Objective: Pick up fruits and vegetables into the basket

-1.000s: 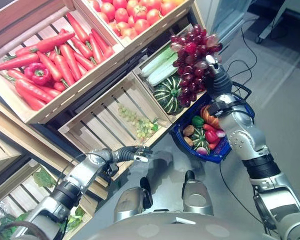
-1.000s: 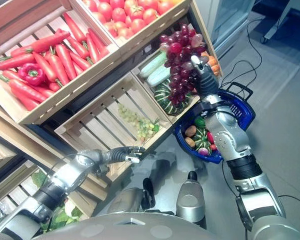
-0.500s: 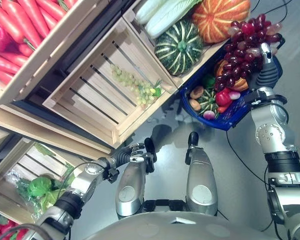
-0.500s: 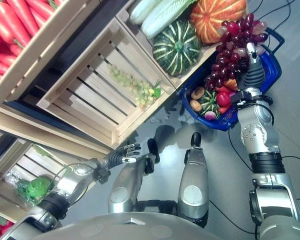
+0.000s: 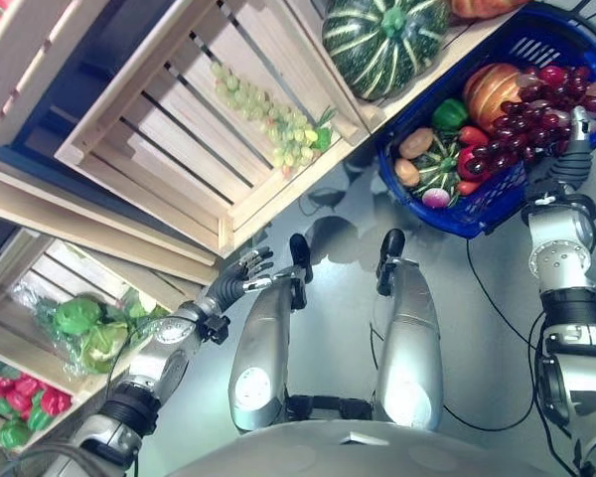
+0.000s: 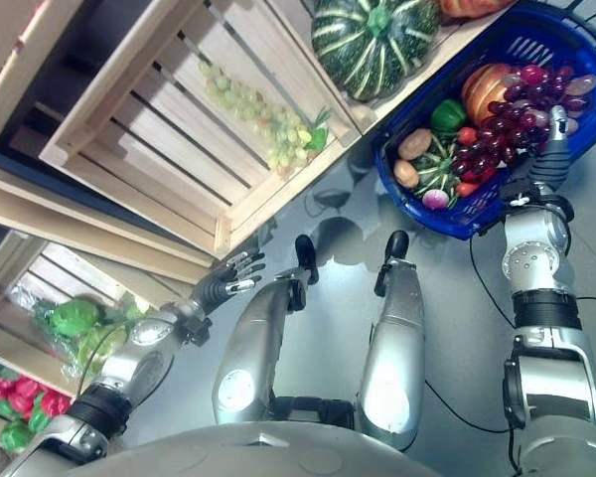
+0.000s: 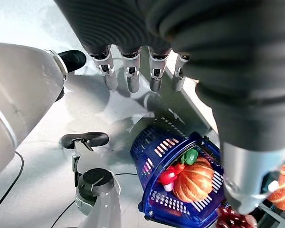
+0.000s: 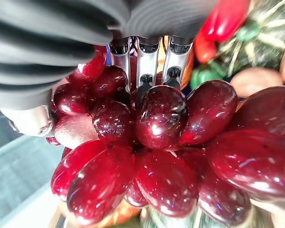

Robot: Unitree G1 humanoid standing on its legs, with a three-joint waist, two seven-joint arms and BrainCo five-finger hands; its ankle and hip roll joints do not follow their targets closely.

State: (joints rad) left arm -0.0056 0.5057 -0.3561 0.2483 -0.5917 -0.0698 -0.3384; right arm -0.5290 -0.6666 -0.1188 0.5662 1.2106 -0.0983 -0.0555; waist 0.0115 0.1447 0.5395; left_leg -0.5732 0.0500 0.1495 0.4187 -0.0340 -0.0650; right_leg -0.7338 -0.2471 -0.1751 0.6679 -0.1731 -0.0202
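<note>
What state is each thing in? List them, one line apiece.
Right hand: fingers shut on the red grapes, over the basket.
Red grapes: held, hanging above the basket's load.
Blue basket: on the floor, holding produce.
Left hand: open, holding nothing.
Green grapes: lying in their wooden crate.

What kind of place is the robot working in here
Probably a mock grocery produce stand: slanted wooden crates holding green grapes and a striped squash, plus a blue shopping basket of vegetables on the floor.
</note>
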